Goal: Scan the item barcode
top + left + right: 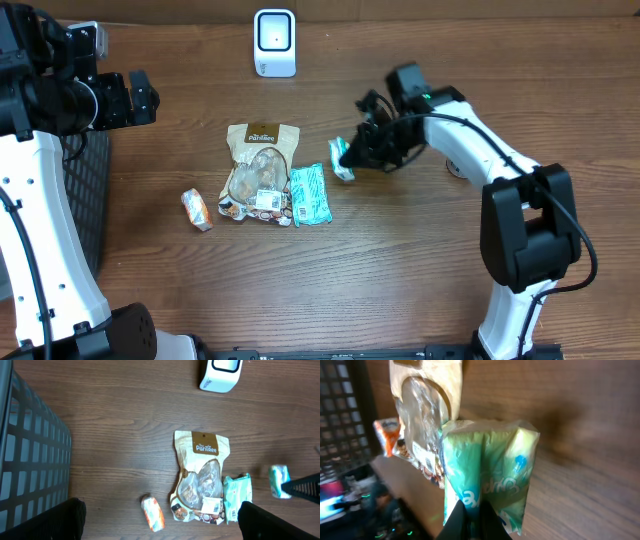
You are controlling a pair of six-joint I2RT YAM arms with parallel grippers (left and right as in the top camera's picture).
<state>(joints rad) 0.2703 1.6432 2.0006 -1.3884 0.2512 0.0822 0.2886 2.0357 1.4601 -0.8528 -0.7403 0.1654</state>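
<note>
Counted four packets and one white scanner (pixel 274 42), far at the middle of the table (pixel 420 290). Three packets lying flat in a cluster: one brown pouch (pixel 258 170), one teal packet (pixel 309 194) just beside its right edge, one orange packet (pixel 196 210) apart to the left. Fourth, a small green packet (pixel 342 160), pinched in the clenched right gripper (pixel 352 157) just right of the cluster (raised off the table). Left gripper (pixel 147 97) spread wide, grasping nothing, near one black basket (pixel 95 190) at the left.
</note>
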